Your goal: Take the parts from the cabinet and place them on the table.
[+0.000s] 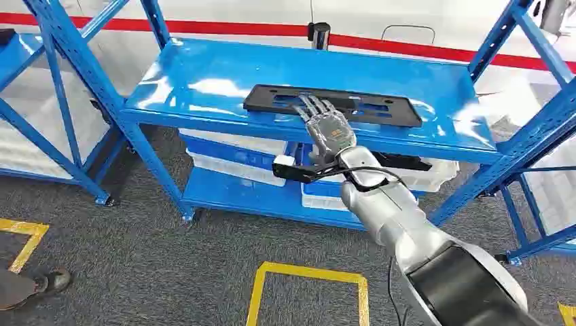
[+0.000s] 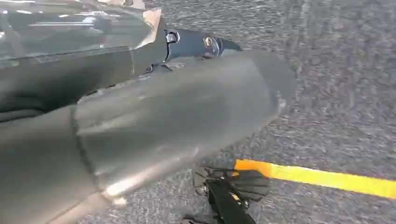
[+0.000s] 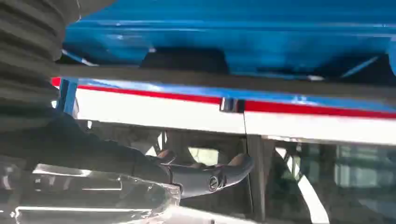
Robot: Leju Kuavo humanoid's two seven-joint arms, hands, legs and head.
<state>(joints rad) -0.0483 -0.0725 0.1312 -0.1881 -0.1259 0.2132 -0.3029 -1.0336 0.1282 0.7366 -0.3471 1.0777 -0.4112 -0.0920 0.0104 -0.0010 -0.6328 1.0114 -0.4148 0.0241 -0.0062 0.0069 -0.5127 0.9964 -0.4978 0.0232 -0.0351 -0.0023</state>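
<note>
A blue steel cabinet (image 1: pixel 204 75) of open shelves fills the upper half of the head view, its glossy upper shelf (image 1: pixel 224 68) running from ten o'clock to three o'clock above a grey carpeted floor (image 1: pixel 149 258). On that shelf, just right of centre, a long flat black part (image 1: pixel 380 109) with slotted cut-outs lies flat, its near edge close to the shelf's front lip. The silver right arm (image 1: pixel 394 210) rises from five o'clock toward the middle of the picture, and the right hand (image 1: pixel 326 125) rests palm-down on the near middle of the part, its fingers (image 1: pixel 309 105) spread and lying across the black surface; whether they grip the part cannot be told. On the lower shelf, beneath the arm, stand white plastic bins (image 1: pixel 231 163), one beside another, with a second black piece (image 1: pixel 407 161) lying across the bin at three o'clock. Yellow tape (image 1: pixel 306 275) marks a square outline on the floor at six o'clock, with another corner of tape at eight o'clock. A dark shoe (image 1: pixel 51 280) of a person stands at the eight o'clock edge. In the left wrist view the left hand (image 2: pixel 140 121) hangs over the carpet beside a yellow floor line (image 2: pixel 327 179); it is blurred and too close to tell how its fingers lie. In the right wrist view a dark fingertip (image 3: pixel 233 168) reaches forward below the blue shelf.
</note>
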